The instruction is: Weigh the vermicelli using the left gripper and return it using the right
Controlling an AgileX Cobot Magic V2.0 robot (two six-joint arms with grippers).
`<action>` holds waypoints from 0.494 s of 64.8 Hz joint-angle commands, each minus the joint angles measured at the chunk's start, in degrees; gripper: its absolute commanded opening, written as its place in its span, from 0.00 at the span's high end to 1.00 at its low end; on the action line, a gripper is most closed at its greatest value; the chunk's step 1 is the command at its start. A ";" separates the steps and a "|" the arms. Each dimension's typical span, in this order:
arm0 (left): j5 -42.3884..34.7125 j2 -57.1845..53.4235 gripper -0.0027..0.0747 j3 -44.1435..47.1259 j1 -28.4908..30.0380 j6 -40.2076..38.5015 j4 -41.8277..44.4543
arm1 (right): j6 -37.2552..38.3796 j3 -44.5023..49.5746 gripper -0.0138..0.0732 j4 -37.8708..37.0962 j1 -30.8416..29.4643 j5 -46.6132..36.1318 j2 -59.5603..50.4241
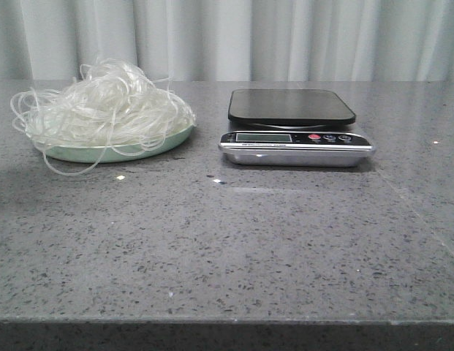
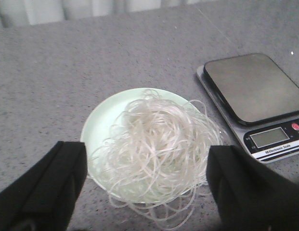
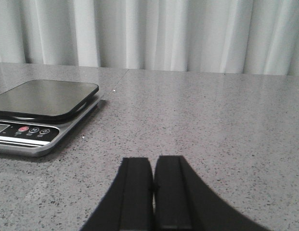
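Nothing of the task appears done yet. The vermicelli (image 1: 102, 110) lies heaped on the pale green plate (image 1: 117, 152) toward the far left corner of the grey speckled surface (image 1: 234, 248), with several strands spilling over the plate's rim onto the stone. To its right, near the middle of the far edge, the kitchen scale (image 1: 294, 135) stands with its dark weighing platform (image 1: 291, 106) bare; the display is too small to read. The plate and the scale are near each other but apart. In the left wrist view the left hand (image 2: 147, 187) hangs above the plate with its two black fingers (image 2: 53, 185) spread wide, one to each side of the noodle tangle (image 2: 156, 149), and it has hold of nothing; whether the fingertips reach down as far as the strands cannot be told. The right hand (image 3: 153, 192) sits low over the bare stone on the right side of the scale (image 3: 41, 113), its fingers pressed together with nothing between them. As I judge it, the whole sequence is left: the left hand must close on the tangle, carry it to the platform and let go for the weighing, and then the right hand must pick it up and bring it back to the plate. The loose strands may trail or snag on the way across.
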 commanded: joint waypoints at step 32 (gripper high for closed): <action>1.72 29.94 0.24 -14.72 -1.65 -0.10 -0.76 | -0.16 -0.36 0.64 -0.39 -0.30 -3.99 -0.99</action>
